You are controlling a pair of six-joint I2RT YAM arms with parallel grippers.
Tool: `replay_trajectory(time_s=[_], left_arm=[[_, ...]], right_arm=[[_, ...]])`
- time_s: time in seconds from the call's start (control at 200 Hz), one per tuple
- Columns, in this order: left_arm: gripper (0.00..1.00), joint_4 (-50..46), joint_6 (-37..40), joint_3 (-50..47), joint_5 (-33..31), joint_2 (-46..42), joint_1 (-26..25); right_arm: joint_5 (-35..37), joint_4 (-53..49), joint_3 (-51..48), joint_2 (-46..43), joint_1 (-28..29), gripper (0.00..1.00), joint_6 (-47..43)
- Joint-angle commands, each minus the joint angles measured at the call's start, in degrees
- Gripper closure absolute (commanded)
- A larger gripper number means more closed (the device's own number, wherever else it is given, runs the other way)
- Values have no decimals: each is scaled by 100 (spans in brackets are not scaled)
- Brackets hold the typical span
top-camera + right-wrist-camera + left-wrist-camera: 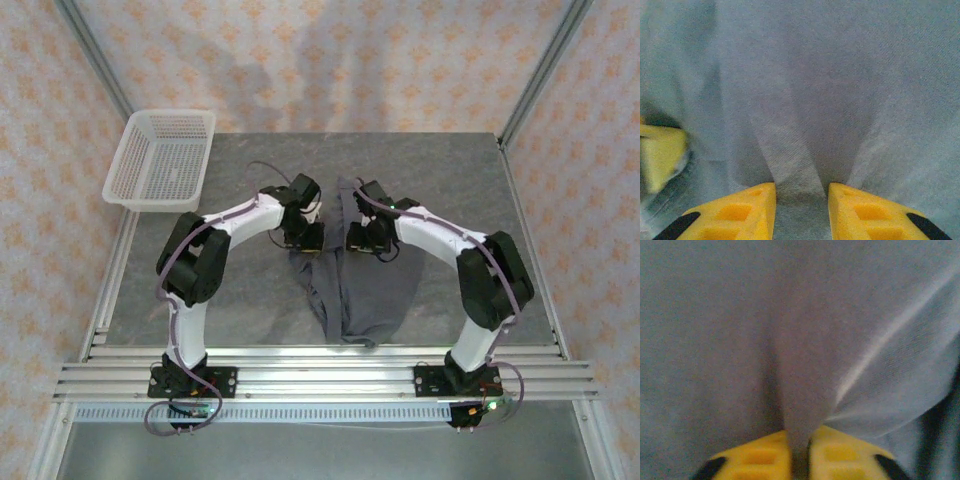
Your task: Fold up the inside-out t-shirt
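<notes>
Left claw [305, 237] sits just left of centre in my overhead view, with the white plastic mesh basket [122, 168] further off at the upper left on the grey table [440, 170]. On its wrist feed, the left claw [800, 442] has its yellow fingers [760, 455] pressed together at the bottom edge, pinching a raised fold of the dark slate-grey cloth t-shirt [740, 340]. Overhead, the t-shirt [372, 295] lies bunched lengthways in the middle of the frame, running from between the two claws down towards the lower edge. Just right of centre is the right claw [362, 240]. Its own feed shows the right claw [801, 192] partly parted, a ridge of cloth filling the gap; I cannot tell whether it grips.
</notes>
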Motion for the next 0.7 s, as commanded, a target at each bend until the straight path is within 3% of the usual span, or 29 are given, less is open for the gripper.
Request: replay_trajectory(time_s=[0.0,0.055,0.15,0.355,0.495,0.57,0.635,0.695], left_arm=[[100,604,-408,235,253,-364,241],[100,781,-582,153,499,-462,388],[100,925,-756,14,787,-762,599],[100,472,-495,216,900,-1133,799],[100,508,-487,303,1110,-1147,798],[100,632,-550,319,1229,-1130,791],[100,632,-528,378,1280,-1088,774],[100,576,-482,421,1238,-1068,751]], right_arm=[[99,117,-27,103,-59,67,-101],[42,185,-56,81,-85,71,-76],[323,143,-165,-37,-203,100,-52],[1054,484,-1414,-881,-1183,100,493],[1244,374,-1383,-1359,-1105,100,29],[786,841,-1321,-1678,-825,83,-500],[804,1378,-1320,-1910,-464,61,-1112],[827,2197,-1507,-2053,-176,50,-1852]])
